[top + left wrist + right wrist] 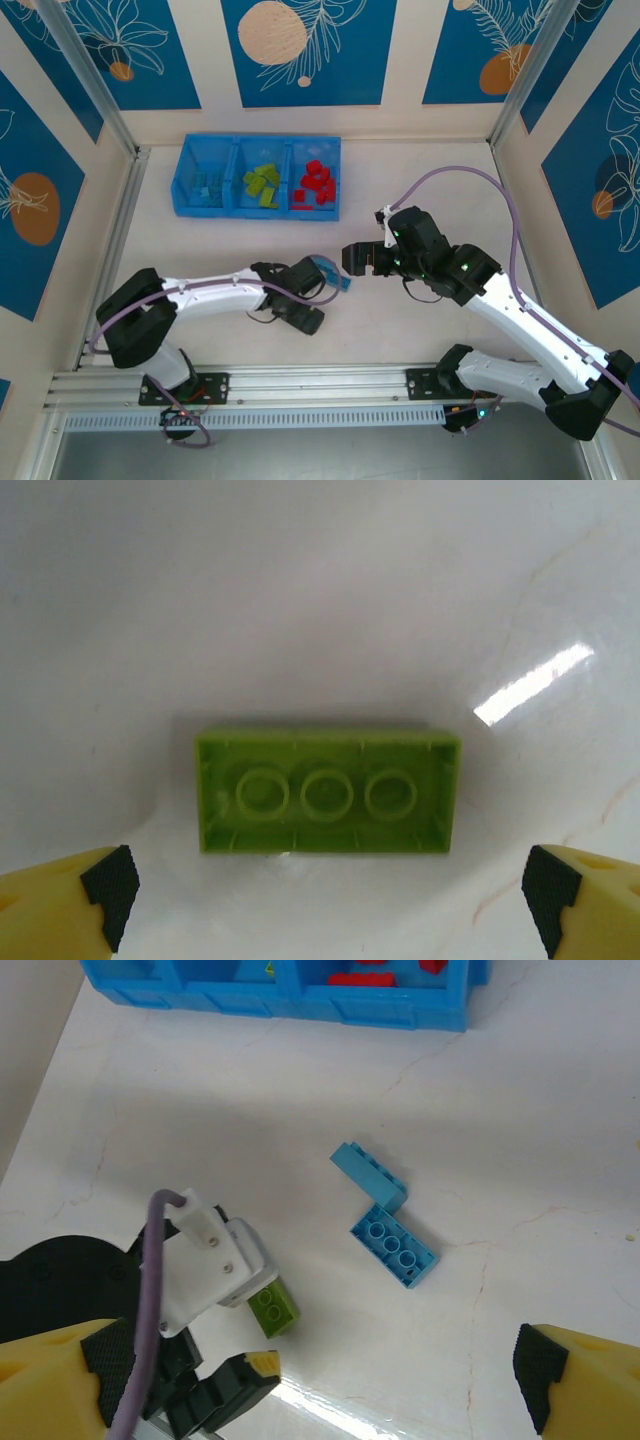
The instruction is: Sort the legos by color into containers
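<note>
Pickup step: left gripper [330, 892] hangs released above the upturned lime brick [327, 792]; next, it should lower and clench.

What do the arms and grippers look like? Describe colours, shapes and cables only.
Both the left arm and right arm have white tubular links between bulky black joints, with a lilac cable running along each. On the left gripper and right gripper, the fingers are yellow with black pads.
</note>
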Robot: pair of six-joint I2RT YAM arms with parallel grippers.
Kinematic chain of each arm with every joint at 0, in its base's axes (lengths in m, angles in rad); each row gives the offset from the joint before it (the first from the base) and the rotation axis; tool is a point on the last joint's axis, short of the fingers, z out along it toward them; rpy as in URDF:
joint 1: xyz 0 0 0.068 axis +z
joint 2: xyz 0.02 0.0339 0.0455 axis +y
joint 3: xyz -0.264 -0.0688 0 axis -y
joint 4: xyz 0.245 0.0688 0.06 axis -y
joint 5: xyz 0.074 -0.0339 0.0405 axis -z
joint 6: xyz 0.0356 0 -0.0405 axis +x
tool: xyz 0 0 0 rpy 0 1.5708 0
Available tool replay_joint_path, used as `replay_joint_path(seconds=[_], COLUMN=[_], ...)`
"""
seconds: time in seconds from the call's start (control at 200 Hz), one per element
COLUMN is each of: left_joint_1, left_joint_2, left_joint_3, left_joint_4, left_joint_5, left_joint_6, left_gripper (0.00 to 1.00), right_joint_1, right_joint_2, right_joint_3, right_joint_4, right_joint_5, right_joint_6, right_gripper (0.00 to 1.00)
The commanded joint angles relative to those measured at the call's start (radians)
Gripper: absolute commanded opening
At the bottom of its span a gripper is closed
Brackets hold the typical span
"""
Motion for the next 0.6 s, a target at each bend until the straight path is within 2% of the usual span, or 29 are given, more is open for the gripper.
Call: replay_joint_path(seconds=[0.0, 0.08, 0.16, 0.32, 0.47, 0.595], left_joint_1=[-0.005, -0.005, -0.006, -0.007, -0.005, 0.029], left_joint_2=[0.086, 0.111, 0.128, 0.135, 0.064, -0.038], left_joint_3=[0.014, 0.014, 0.013, 0.009, -0.004, 0.006], left_joint_4=[0.06, 0.08, 0.092, 0.082, 0.071, 0.044], left_joint_5=[-0.028, -0.009, -0.007, -0.02, -0.037, -0.039], left_joint_6=[0.006, 0.007, 0.004, 0.006, 0.014, 0.036], left_gripper=[1.0, 0.99, 0.88, 0.73, 0.59, 0.57], right_joint_1=[-0.003, -0.002, -0.001, 0.003, 0.008, 0.013], right_joint_2=[-0.01, -0.01, -0.002, 0.009, 0.011, 0.011], right_joint_3=[-0.019, -0.026, -0.03, -0.021, -0.012, 0.003], right_joint_4=[0.003, 0.016, 0.017, 0.012, 0.018, 0.018], right_joint_5=[-0.027, -0.039, -0.047, -0.071, -0.081, -0.088], right_joint_6=[0.04, 0.045, 0.048, 0.047, 0.053, 0.054], right_gripper=[1.0, 1.0, 1.0, 1.0, 1.0, 0.99])
